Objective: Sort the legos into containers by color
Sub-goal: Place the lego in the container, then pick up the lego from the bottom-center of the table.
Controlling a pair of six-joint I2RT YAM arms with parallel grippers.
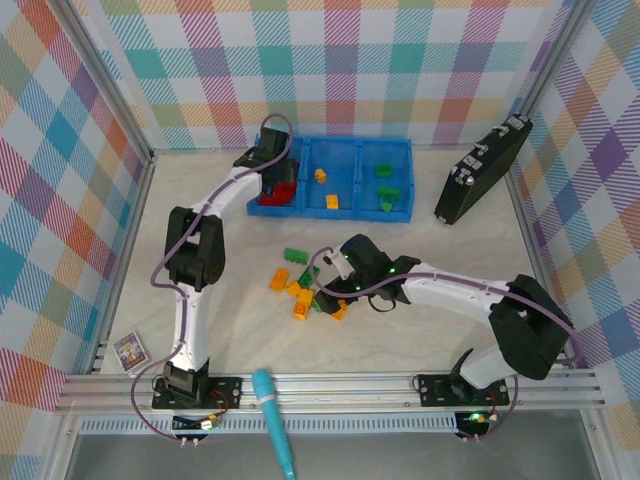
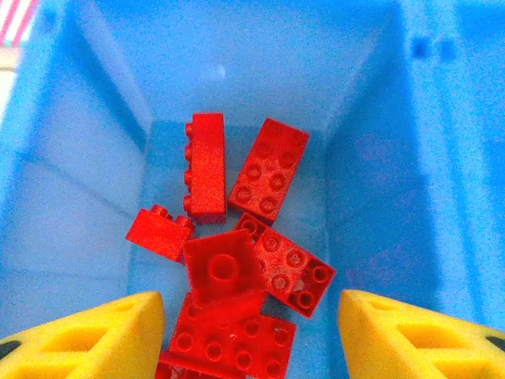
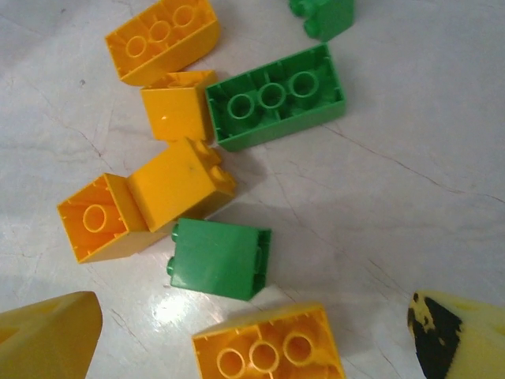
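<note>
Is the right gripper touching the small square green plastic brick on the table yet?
Apart. The right wrist view shows bare table between the small square green plastic brick and both yellow fingers of the open right gripper.

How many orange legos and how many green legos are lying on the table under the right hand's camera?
orange legos: 5
green legos: 3 (one is cut off by the top edge)
Total: 8

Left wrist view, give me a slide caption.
Open left gripper above red legos piled in one blue bin compartment.
</note>
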